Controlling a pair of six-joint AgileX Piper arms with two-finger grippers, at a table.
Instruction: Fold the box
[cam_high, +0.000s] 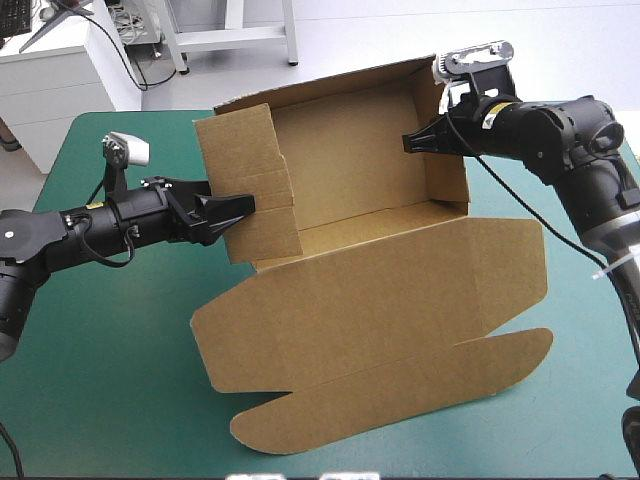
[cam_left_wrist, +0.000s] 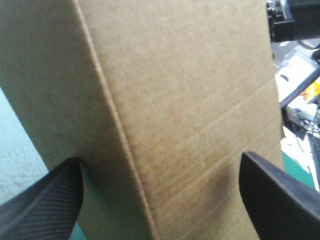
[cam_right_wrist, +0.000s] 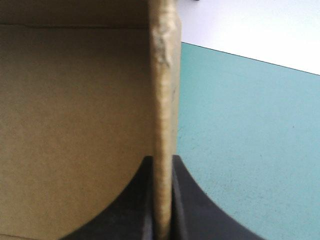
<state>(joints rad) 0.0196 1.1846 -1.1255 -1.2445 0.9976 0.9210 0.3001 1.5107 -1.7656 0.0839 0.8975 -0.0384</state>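
Observation:
The brown box (cam_high: 350, 160) stands in the middle of the table as an open tray tipped up on its side, walls raised. Its lid (cam_high: 400, 290) and rounded front flap (cam_high: 420, 385) lie flat toward the near edge. My left gripper (cam_high: 240, 205) is open, its tips on either side of the left wall's edge, and the fingers (cam_left_wrist: 40, 205) stand wide apart. My right gripper (cam_high: 418, 140) is shut on the upper edge of the right wall (cam_right_wrist: 162, 90), one finger inside the tray and one outside.
Teal-green cover (cam_high: 120, 350) shows to the left of the lid and to the right (cam_high: 585, 400) of the flap. The table's far edge runs close behind the box. A white cabinet (cam_high: 50, 70) stands beyond the far left corner.

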